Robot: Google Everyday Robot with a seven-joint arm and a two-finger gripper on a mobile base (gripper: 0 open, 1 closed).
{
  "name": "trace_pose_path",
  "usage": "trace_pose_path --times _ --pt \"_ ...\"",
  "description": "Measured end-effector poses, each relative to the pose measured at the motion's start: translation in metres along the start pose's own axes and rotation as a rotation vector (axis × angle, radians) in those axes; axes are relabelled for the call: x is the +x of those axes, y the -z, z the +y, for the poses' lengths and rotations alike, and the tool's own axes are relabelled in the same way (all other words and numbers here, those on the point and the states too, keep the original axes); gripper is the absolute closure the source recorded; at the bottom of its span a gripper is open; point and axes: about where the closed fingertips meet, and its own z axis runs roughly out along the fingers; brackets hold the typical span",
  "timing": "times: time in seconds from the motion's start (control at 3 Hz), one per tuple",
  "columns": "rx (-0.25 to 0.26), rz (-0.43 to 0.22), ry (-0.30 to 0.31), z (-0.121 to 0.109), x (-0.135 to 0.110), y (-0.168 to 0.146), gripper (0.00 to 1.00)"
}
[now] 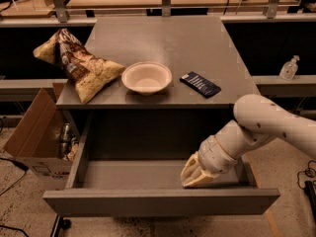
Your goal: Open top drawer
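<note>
The top drawer [158, 201] is a wide grey handleless drawer. It stands pulled far out from under the grey cabinet top [163, 43], and its shallow grey inside shows with nothing in it. My gripper [193, 176] reaches down into the drawer at its right side, just behind the front panel. The white arm [261, 125] comes in from the right.
On the cabinet top lie a crumpled chip bag [76, 63], a white bowl [146, 77] and a dark flat packet [200, 84]. An open cardboard box [34, 137] with cans stands on the floor at left. A sanitizer bottle [289, 67] stands on a shelf at right.
</note>
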Motion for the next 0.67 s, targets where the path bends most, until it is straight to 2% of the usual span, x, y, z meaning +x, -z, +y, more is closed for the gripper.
trace_pose_path --times 0.33,0.67 --pt "0.071 -0.008 0.017 0.003 -0.007 0.019 1.0" --pt "0.212 -0.036 0.049 0.005 -0.02 0.053 1.0"
